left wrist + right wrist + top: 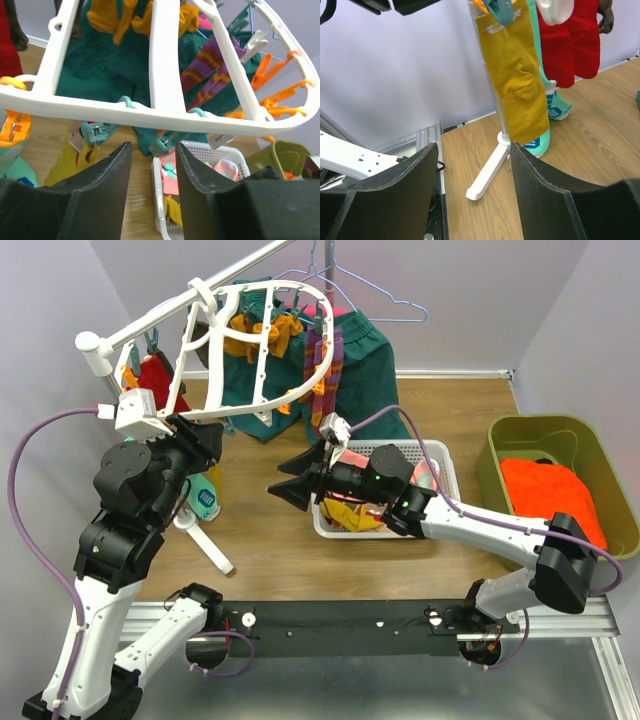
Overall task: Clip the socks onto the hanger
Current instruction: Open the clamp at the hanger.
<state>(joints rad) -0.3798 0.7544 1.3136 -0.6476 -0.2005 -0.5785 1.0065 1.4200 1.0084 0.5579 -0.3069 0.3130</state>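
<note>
The white oval lattice hanger [262,350] hangs tilted from a rail, with orange and teal clips [162,146]. Socks hang clipped on it: mustard [262,338], maroon striped [334,368], red [152,375]. In the right wrist view a mustard sock [514,75], a teal-toed sock [555,107] and red socks [572,42] hang from clips. More socks [175,172] lie in the white mesh basket [447,472]. My left gripper [212,440] is open and empty just under the hanger's near rim [150,116]. My right gripper [288,490] is open and empty, pointing left above the table.
A dark green garment [360,365] hangs behind the hanger with wire hangers [370,290]. An olive bin [590,455] holds orange cloth [545,485] at the right. The white stand foot [205,545] lies on the table near the left arm.
</note>
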